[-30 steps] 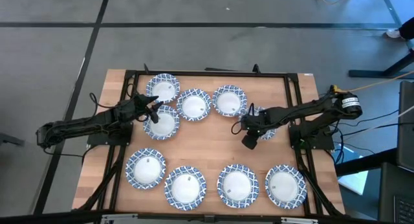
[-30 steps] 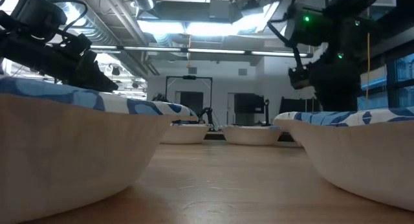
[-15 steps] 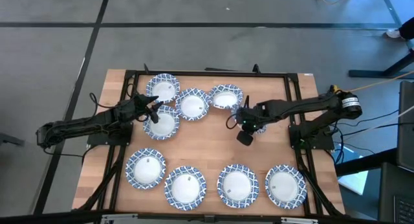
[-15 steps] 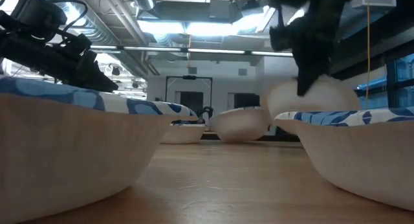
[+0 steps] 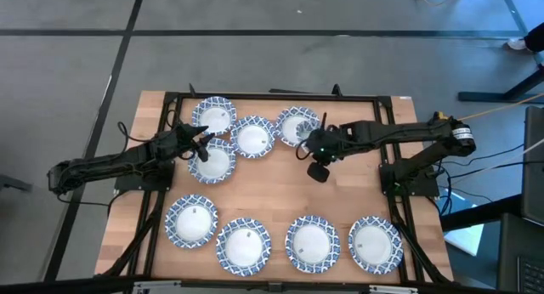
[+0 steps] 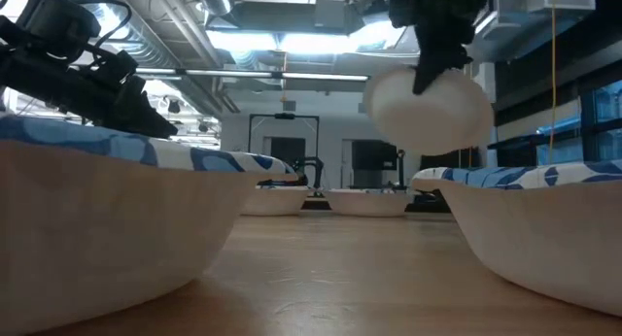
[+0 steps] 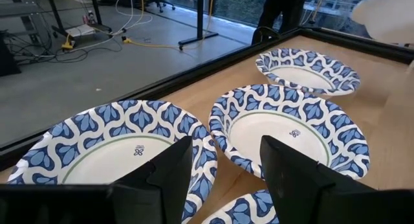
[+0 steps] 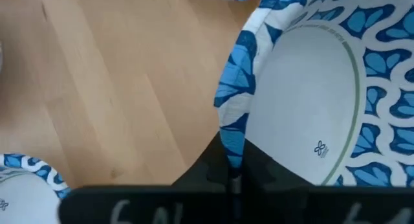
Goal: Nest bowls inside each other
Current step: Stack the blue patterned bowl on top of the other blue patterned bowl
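Observation:
Several small bowls, white inside with blue-and-white rims, stand on the wooden table. A row of them sits by the near edge (image 5: 312, 243), and a cluster sits at the far left (image 5: 254, 137). My right gripper (image 5: 314, 146) is shut on one bowl (image 6: 432, 108) and holds it in the air over the rightmost far bowl (image 6: 369, 201). The held bowl hides only the right edge of that one in the high view. My left gripper (image 5: 202, 146) is open and hovers over the far-left cluster (image 7: 291, 130) without touching it. My right gripper pinches the held bowl by its rim (image 8: 233, 143), one finger inside the bowl and one outside. The fingers come from the table's right side, slanting down. The bowl is lifted clear of the table and tilted, with its white underside (image 6: 418, 122) facing the near edge.
Bare wood (image 5: 272, 188) lies between the far cluster and the near row, and more (image 5: 361, 179) on the right where the bowl was taken. A black frame (image 5: 272, 97) runs along the table's far and side edges. Both arm bases stand at the table's sides.
My right gripper has moved from the table's right toward the left and far edge, and it has risen. The bowl it holds has left the table, tipped, and now hangs over the rightmost far bowl. The left arm has kept still.

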